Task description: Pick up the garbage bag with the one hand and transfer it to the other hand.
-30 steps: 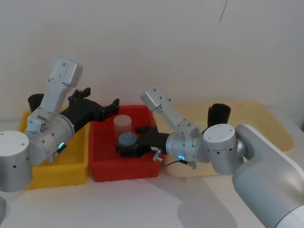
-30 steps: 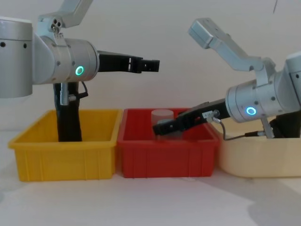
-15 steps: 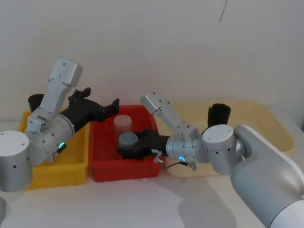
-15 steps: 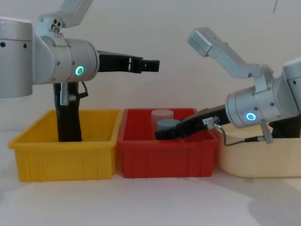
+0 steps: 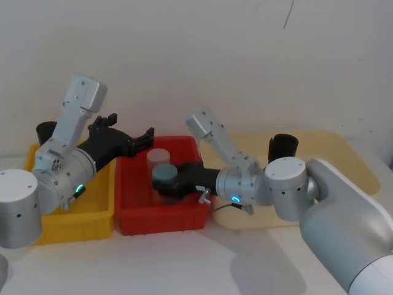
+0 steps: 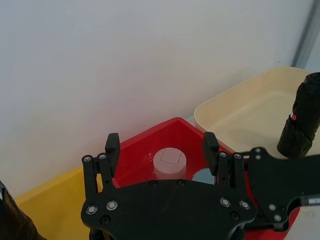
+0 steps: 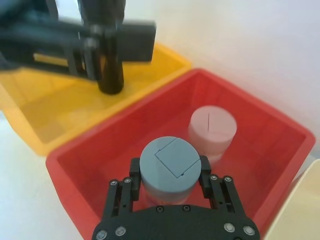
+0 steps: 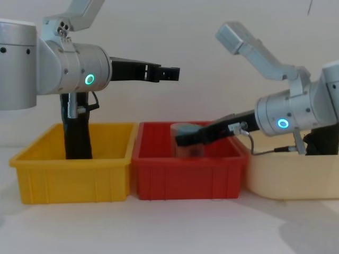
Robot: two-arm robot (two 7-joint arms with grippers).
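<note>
Gripping the blue-capped jar (image 7: 169, 166), the right gripper (image 7: 169, 186) is clamped on it over the red bin (image 7: 80, 170).
Left gripper (image 6: 161, 150) hangs spread wide; garbage bag (image 8: 77, 131) stands behind and below its jaws, in the yellow bin (image 8: 74, 177).

Two garbage bags (image 5: 45, 131) (image 5: 282, 147), two jars (image 5: 164, 174) (image 5: 158, 157), three bins (image 5: 161, 218) (image 5: 77, 221) (image 5: 344, 153)

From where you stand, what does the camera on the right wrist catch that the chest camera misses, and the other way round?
Right wrist view: the square-marked lid of the grey-capped clear jar, gripped by the right gripper, and a white translucent jar's top. Chest view: a black plastic roll standing in the cream tray. Both: the left gripper, the cream tray, the red bin, the yellow bin and the crinkly black garbage bag roll standing in it.
</note>
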